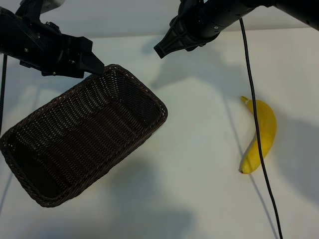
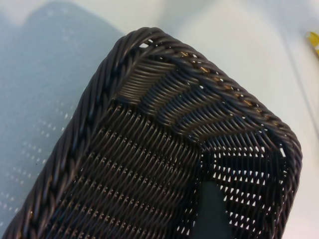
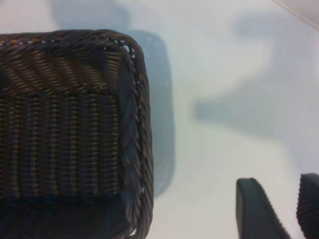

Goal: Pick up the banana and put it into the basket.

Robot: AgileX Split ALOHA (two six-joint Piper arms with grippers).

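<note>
The banana (image 1: 260, 137) lies on the white bench (image 1: 199, 149) toward the right edge, a black cable (image 1: 256, 124) crossing over it, nothing gripping it. Bare bench separates it from the basket (image 1: 84, 134), which sits angled at the left. The right gripper (image 1: 162, 50) hovers above the open stretch, fingers (image 3: 256, 209) narrowly parted, holding nothing. The left gripper (image 1: 97, 67) hangs at the basket's far corner, spread wide, both fingers above the rim.

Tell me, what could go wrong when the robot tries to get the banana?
A black cable lies right across the banana, so the right pincer might snag it while grabbing. The left pincer sits at the basket rim's far corner and could nudge the basket. The banana is well apart from the basket, so it could slip on the way.
</note>
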